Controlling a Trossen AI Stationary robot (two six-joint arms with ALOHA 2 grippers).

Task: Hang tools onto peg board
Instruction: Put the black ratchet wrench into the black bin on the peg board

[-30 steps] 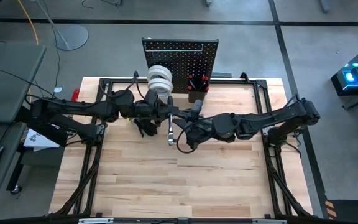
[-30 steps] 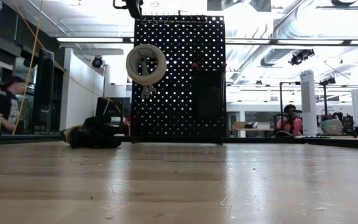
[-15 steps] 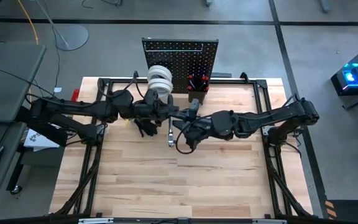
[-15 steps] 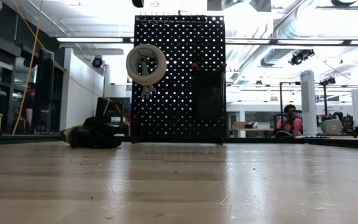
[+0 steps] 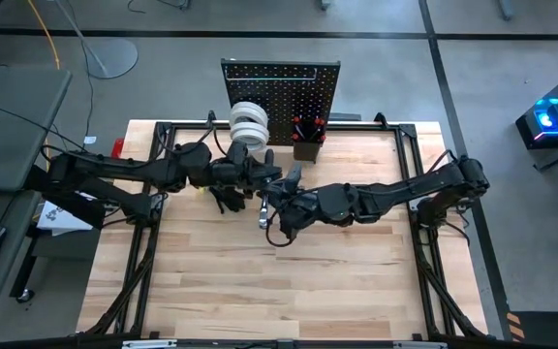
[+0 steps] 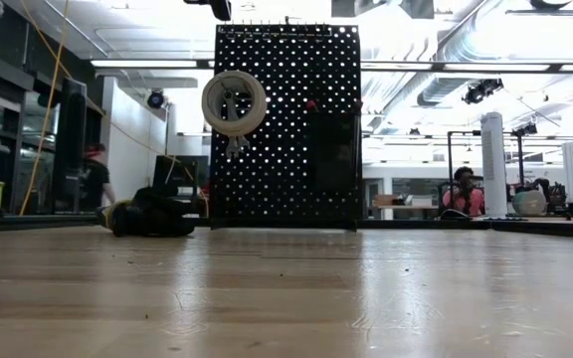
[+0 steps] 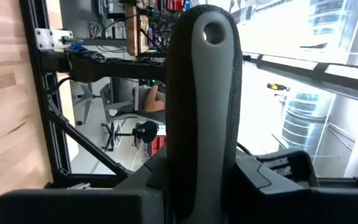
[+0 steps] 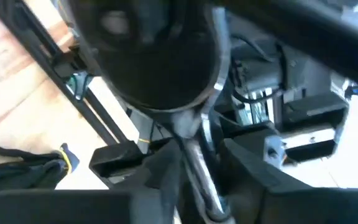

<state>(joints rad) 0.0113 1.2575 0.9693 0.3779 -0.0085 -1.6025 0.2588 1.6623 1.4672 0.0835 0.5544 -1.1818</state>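
- The peg board [image 5: 281, 101] stands upright at the far edge of the wooden table [image 5: 279, 281]; in the low view it shows as a black panel [image 6: 286, 124] dotted with rows of holes.
- A white tape roll [image 5: 248, 124] hangs on the board's front, on its left half, with a small silvery piece dangling just under it in the low view [image 6: 234, 102].
- A small black bin [image 5: 307, 145] sits on the board's front to the right of the tape, and red-handled tools [image 5: 308, 126] stand in it.
- The left gripper [image 5: 256, 176] reaches in from the table's left side and sits just in front of the tape roll.
- In the left wrist view its fingers are closed around a dark, grey-striped tool handle [image 7: 202, 112] with a hanging hole at its free end.
- The right gripper [image 5: 277, 199] comes in from the right and meets the left one near the table's middle, just in front of the board.
- A silver ratchet [image 5: 263, 208] shows between the two grippers in the high view; its shiny shaft [image 8: 197, 158] runs between the right gripper's fingers in the right wrist view, which appear clamped on it.
- A dark glove [image 6: 152, 214] lies on the table left of the board's foot.
- Two people [image 6: 463, 191] show in the room behind.
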